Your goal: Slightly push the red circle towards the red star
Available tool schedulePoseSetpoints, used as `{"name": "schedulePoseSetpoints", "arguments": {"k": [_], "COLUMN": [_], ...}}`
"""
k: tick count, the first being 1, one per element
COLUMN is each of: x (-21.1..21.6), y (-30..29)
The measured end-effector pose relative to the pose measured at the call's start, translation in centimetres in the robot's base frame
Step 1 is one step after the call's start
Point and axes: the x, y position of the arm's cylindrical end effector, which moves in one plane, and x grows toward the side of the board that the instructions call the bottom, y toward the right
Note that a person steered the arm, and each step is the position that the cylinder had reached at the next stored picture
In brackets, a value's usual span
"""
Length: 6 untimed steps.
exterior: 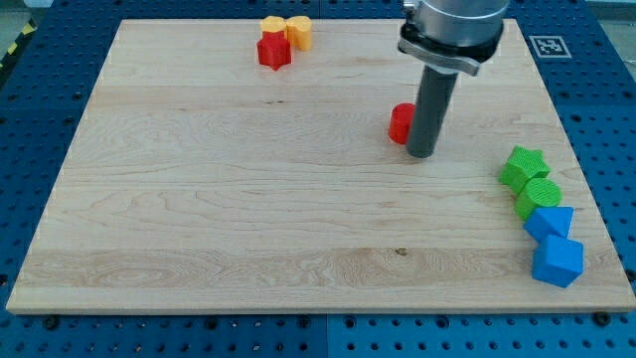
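Broadly, the pale wooden desk (199, 229) carries everything. My tip (420, 154), the end of a plain dark rod with no gripper to open or hold anything, rests just beside the small red plastic circle (400, 123), on its right in the view. That side suits a push leftward and up toward the red plastic star (273, 52), which sits well away from my tip, touching the two yellow-orange blocks (287, 29).
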Motion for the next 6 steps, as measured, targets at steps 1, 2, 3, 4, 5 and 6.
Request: {"name": "schedulePoseSetpoints", "arguments": {"k": [1,2,3,4,5,6], "x": [-1.8,-2.2,-2.0,-1.6,-1.5,-1.5], "y": [-0.1,-5.4,-6.3,-7.3,-8.0,-8.3]}}
